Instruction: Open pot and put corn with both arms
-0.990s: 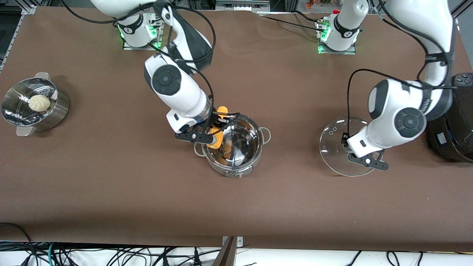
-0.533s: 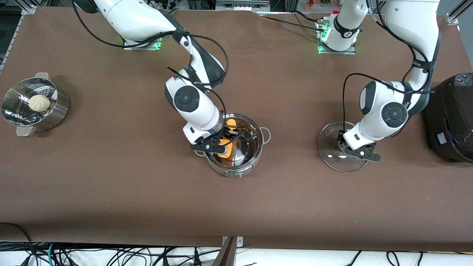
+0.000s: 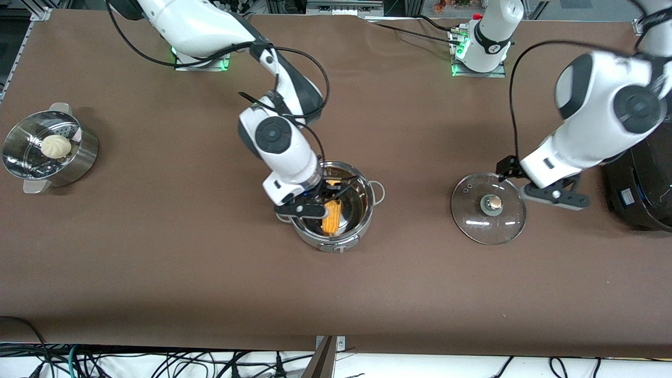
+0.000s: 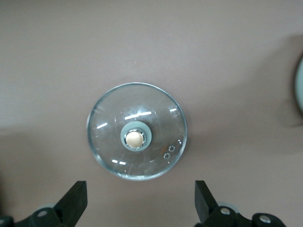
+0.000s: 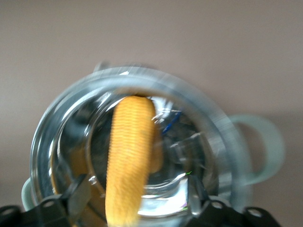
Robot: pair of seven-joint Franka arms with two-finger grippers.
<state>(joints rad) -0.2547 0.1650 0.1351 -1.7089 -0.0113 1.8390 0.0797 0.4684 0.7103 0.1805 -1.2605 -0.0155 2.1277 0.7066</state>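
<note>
The steel pot (image 3: 368, 209) stands uncovered mid-table. The corn (image 3: 332, 218) lies inside it, leaning on the wall. My right gripper (image 3: 317, 205) hangs just over the pot's rim. In the right wrist view its open fingers (image 5: 80, 195) stand wide on both sides of the corn (image 5: 130, 156), above the pot (image 5: 222, 137). The glass lid (image 3: 488, 220) lies flat on the table toward the left arm's end, knob (image 3: 492, 202) up. My left gripper (image 3: 552, 194) is raised beside the lid, open and empty. In the left wrist view the lid (image 4: 109, 137) lies below the left gripper (image 4: 139, 208).
A perforated steel steamer (image 3: 84, 157) with a white bun (image 3: 55, 146) stands at the right arm's end of the table. A black rice cooker (image 3: 643, 178) stands at the left arm's end, close to the left arm's wrist.
The right gripper lowered the corn into the pot and its fingers spread. The left gripper let go of the lid, now flat on the table, and rose toward the rice cooker.
</note>
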